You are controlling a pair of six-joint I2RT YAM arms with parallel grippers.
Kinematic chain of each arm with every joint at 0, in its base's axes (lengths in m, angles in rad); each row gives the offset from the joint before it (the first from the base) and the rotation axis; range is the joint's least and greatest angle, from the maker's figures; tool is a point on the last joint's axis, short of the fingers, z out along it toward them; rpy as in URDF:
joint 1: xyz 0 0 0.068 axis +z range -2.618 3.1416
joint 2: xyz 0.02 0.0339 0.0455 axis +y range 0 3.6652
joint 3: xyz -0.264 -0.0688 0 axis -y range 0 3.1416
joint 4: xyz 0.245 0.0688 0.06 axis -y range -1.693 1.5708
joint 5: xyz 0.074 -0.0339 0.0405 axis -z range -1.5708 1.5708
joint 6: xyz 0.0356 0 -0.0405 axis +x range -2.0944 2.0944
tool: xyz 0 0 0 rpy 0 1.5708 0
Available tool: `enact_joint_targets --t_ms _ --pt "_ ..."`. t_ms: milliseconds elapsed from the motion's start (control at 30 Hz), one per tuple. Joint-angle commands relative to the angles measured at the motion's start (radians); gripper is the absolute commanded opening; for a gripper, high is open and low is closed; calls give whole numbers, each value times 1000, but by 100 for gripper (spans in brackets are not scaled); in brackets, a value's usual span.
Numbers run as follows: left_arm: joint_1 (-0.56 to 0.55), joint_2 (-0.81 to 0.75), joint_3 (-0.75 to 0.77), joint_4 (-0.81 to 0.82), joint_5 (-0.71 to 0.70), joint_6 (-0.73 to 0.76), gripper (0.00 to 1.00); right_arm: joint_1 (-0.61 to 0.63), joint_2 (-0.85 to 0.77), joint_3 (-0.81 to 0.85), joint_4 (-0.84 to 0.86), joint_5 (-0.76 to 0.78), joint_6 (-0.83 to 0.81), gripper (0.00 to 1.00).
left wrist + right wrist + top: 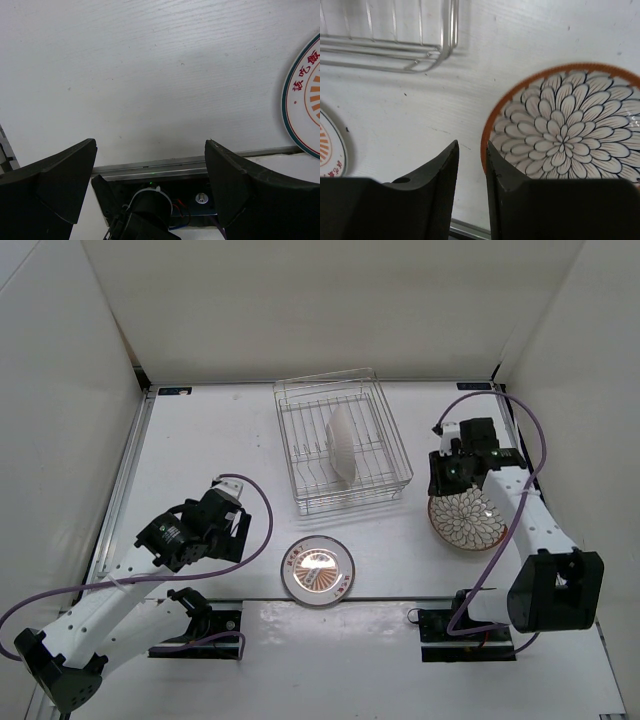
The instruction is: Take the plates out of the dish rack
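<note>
The wire dish rack point(393, 430) stands at the far middle; its corner shows in the right wrist view point(420, 50). One white-backed plate point(343, 445) stands upright on edge in it. The orange-lined plate point(317, 570) lies flat at the near middle, and its rim shows in the left wrist view point(305, 100). The brown petal plate point(470, 522) lies flat at the right. My right gripper point(471, 145) hovers at this plate's left rim point(570, 130), jaws a little apart and empty. My left gripper point(150, 142) is wide open and empty over bare table, left of the orange-lined plate.
White walls enclose the table on three sides. A metal rail runs along the left edge point(128, 470). The left arm's black base mount point(200, 200) lies just under my left gripper. Purple cables loop beside both arms.
</note>
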Motion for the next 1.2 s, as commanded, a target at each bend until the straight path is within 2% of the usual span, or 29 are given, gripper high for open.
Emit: enact_joint_targets --t_ms 0,167,200,367,467,600,767,1167 --pt "5 -11 -11 16 11 3 100 -5 -19 98 20 -66 -27 32" --pt "3 -3 -8 18 11 6 100 -2 -2 248 53 -339 -27 35" --pt "3 -3 -8 15 12 6 100 1 0 283 74 -424 -21 39" --pt "5 -1 -10 16 5 5 100 9 41 311 227 -651 108 52" --pt "3 2 -10 18 0 6 100 24 141 365 255 -759 186 55" --pt "5 6 -8 16 -5 6 100 62 219 412 267 -798 209 58" --pt "6 13 -7 12 -6 5 100 131 276 452 258 -776 168 62" --pt "7 13 -7 12 -5 9 100 256 526 679 85 -546 65 61"
